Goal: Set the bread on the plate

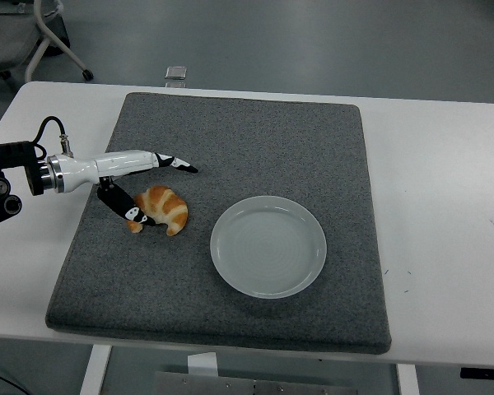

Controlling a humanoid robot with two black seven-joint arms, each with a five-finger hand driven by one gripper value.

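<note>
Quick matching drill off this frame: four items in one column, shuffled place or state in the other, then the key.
Items
1. golden-brown croissant
2. round white plate
3. left hand
4. grey felt mat

Place or state
A. empty, right of the bread
B. fingers spread around the bread
C. on the mat, left of the plate
D. covering the white table, under everything

Pairs: 1-C, 2-A, 3-B, 4-D
</note>
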